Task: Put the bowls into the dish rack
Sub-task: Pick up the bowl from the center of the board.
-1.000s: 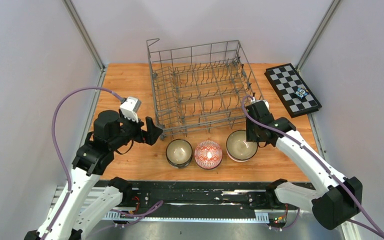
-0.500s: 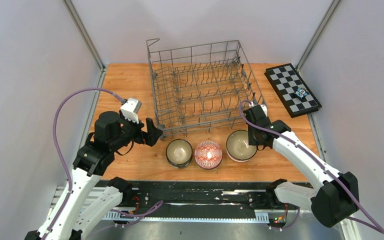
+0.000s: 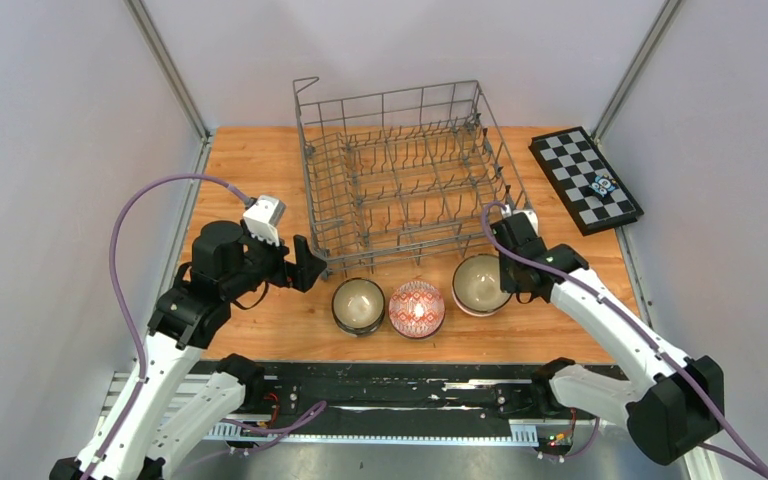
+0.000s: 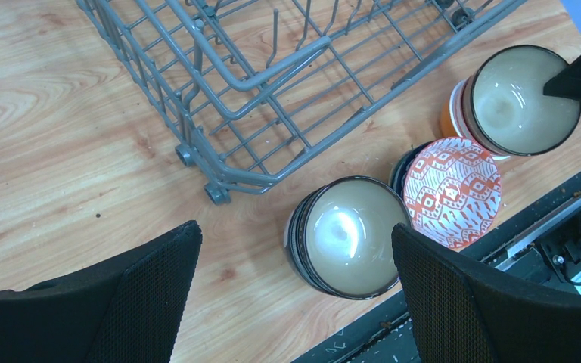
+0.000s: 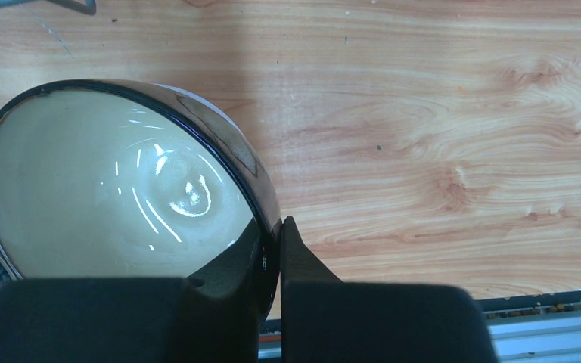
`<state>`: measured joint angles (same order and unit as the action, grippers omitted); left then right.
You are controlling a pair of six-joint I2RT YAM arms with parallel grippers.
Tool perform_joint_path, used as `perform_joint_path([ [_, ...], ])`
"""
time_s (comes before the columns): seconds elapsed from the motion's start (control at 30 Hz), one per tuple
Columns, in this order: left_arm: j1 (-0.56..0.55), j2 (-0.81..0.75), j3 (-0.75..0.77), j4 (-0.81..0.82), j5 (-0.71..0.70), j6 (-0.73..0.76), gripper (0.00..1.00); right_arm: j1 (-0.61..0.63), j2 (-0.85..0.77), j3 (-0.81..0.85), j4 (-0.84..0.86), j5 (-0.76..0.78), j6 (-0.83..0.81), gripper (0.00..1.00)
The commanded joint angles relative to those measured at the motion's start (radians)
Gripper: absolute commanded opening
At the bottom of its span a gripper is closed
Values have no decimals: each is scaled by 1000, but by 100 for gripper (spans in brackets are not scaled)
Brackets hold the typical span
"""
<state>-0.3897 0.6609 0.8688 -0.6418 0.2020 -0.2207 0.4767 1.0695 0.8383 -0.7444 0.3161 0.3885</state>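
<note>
The grey wire dish rack [image 3: 400,175] stands at the back centre with no bowls in it. Three bowls sit in a row in front of it: a dark-rimmed beige bowl [image 3: 358,304], a red-white patterned bowl [image 3: 416,308] and a second dark-rimmed beige bowl [image 3: 478,284]. My right gripper [image 3: 509,284] is shut on that second bowl's right rim [image 5: 268,204], one finger inside and one outside, and the bowl is tilted. In the left wrist view it [image 4: 526,98] rests over an orange bowl [image 4: 452,115]. My left gripper [image 3: 305,264] is open and empty, left of the row.
A black-and-white chequered board [image 3: 586,179] with a small object on it lies at the back right. A dark bowl edge [image 4: 399,162] shows under the red-white patterned bowl [image 4: 454,193]. The black rail runs along the table's near edge [image 3: 410,385].
My right gripper has moved in over the right beige bowl's rim and shut on it; the bowl has shifted slightly toward the rack and tilted. The left arm has barely moved.
</note>
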Motion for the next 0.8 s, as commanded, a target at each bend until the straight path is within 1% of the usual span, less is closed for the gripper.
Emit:
perform_joint_path([
  [0.0, -5, -5, 1, -14, 1, -8, 97, 15, -48, 63, -73, 20, -19, 3],
  [0.17, -5, -12, -2, -22, -6, -11, 97, 46, -74, 152, -146, 60, -33, 3],
  [0.33, -5, -30, -10, -31, -20, -10, 97, 88, -70, 279, -254, 176, -43, 3],
  [0.5, -5, -44, -13, -34, -22, -10, 97, 94, -61, 402, -328, 283, -75, 3],
  [0.77, -5, -53, -23, -1, 7, -19, 97, 94, 19, 609, -336, 417, -170, 3],
])
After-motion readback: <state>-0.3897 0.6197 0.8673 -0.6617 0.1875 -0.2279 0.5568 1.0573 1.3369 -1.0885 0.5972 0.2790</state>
